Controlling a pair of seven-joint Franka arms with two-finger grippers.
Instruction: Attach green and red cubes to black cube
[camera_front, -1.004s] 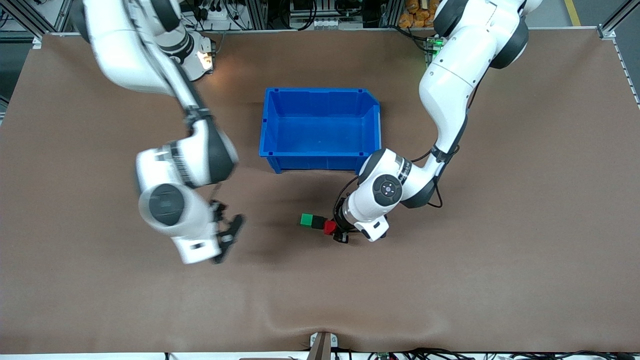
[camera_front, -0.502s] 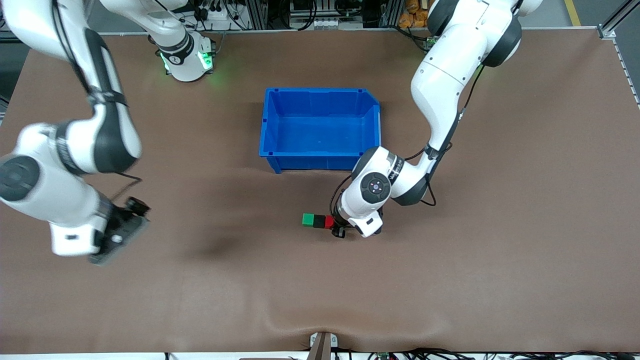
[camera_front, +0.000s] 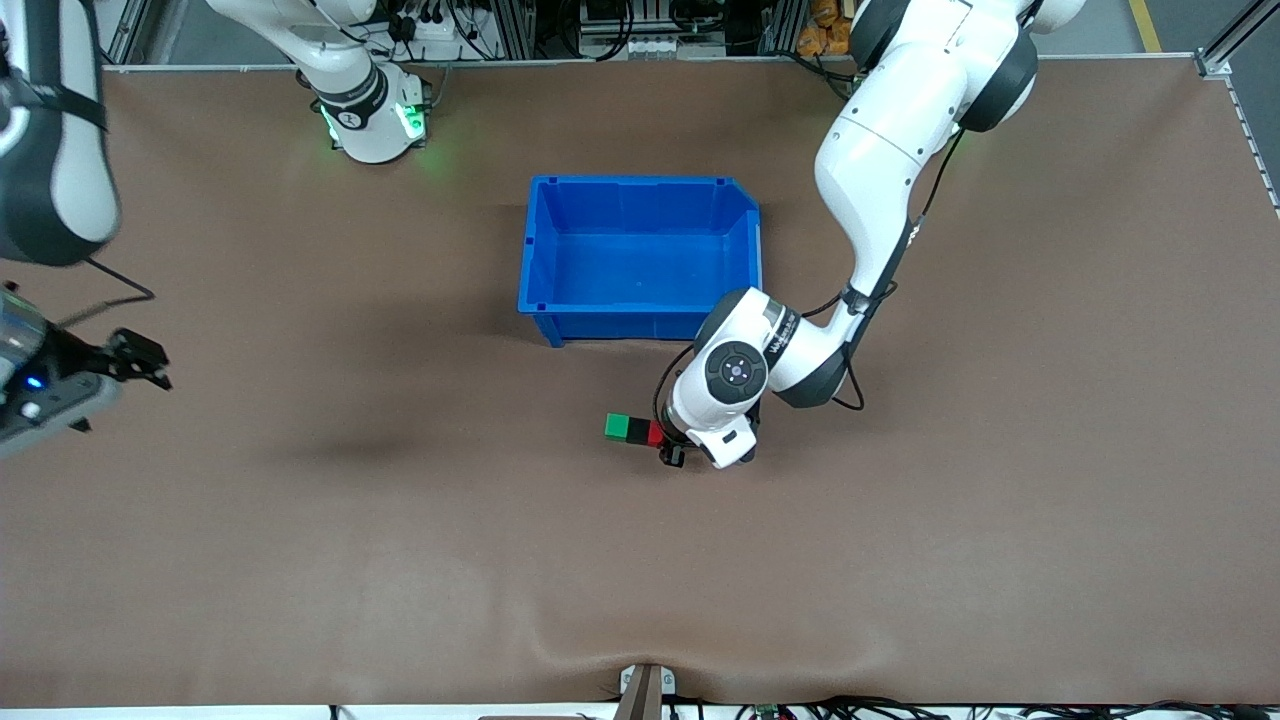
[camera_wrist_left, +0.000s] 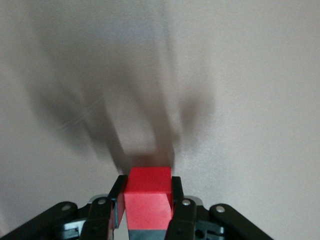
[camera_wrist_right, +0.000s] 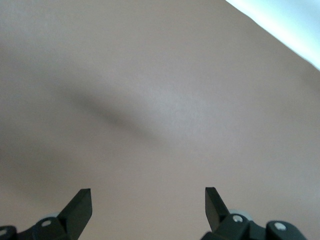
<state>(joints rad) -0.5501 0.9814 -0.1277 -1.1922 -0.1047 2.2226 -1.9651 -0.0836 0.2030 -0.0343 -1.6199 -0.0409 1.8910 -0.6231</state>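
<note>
The green cube (camera_front: 616, 427), the black cube (camera_front: 636, 431) and the red cube (camera_front: 655, 434) form one straight touching row, nearer the front camera than the blue bin. My left gripper (camera_front: 662, 442) is shut on the red cube at the row's end. In the left wrist view the red cube (camera_wrist_left: 148, 195) sits between the two fingers (camera_wrist_left: 118, 200) of the left gripper (camera_wrist_left: 147, 184), with the black cube (camera_wrist_left: 146, 235) just showing below it. The green cube is hidden there. My right gripper (camera_front: 138, 360) is open and empty at the right arm's end of the table. The right wrist view shows that gripper (camera_wrist_right: 147, 196) over bare table.
The blue bin (camera_front: 640, 184) stands empty in the middle of the table, farther from the front camera than the cube row. The left arm's wrist (camera_front: 735, 372) hangs over the bin's near corner. The brown table cover has a ridge (camera_front: 640, 650) at its near edge.
The right arm swung away from the cubes to its own end of the table. The left gripper brought the tilted red cube into line with the black cube and shifted the row slightly toward the bin.
</note>
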